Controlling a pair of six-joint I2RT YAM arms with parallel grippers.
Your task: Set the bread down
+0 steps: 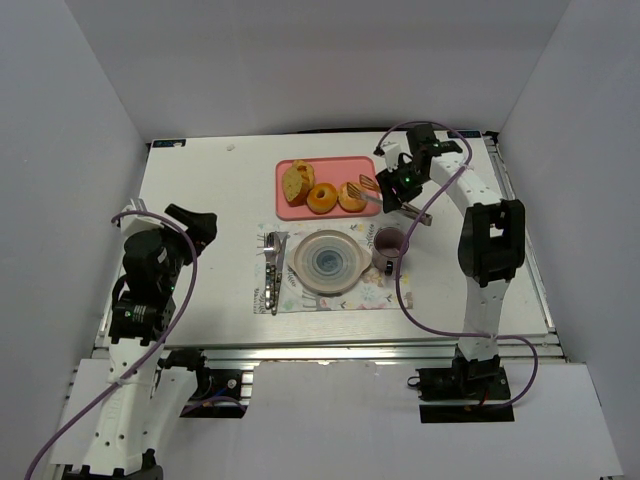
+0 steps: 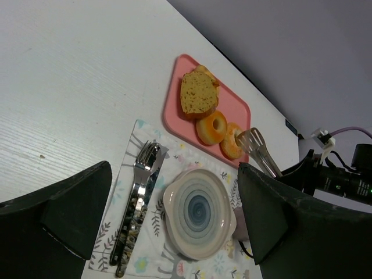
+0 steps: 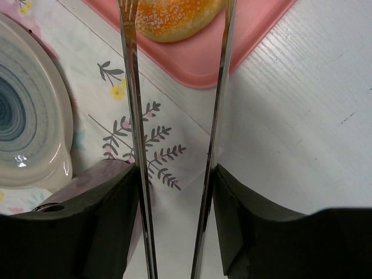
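The bread (image 1: 351,197), a golden ring bun, lies on the pink tray (image 1: 290,212) beside a deeper-orange ring (image 1: 322,197). My right gripper (image 1: 393,189) is shut on metal tongs (image 1: 368,189), whose tips reach the bread's right side. In the right wrist view the two tong arms (image 3: 131,87) run up from between my fingers (image 3: 116,209) and straddle the bread (image 3: 174,17). The left gripper (image 1: 196,226) hovers open at the table's left and holds nothing.
A holeless bread chunk (image 1: 297,181) sits at the tray's left end. Below the tray, a floral placemat (image 1: 300,300) carries a striped plate (image 1: 325,262), a fork and knife (image 1: 273,268) and a purple mug (image 1: 388,243) close under the right arm.
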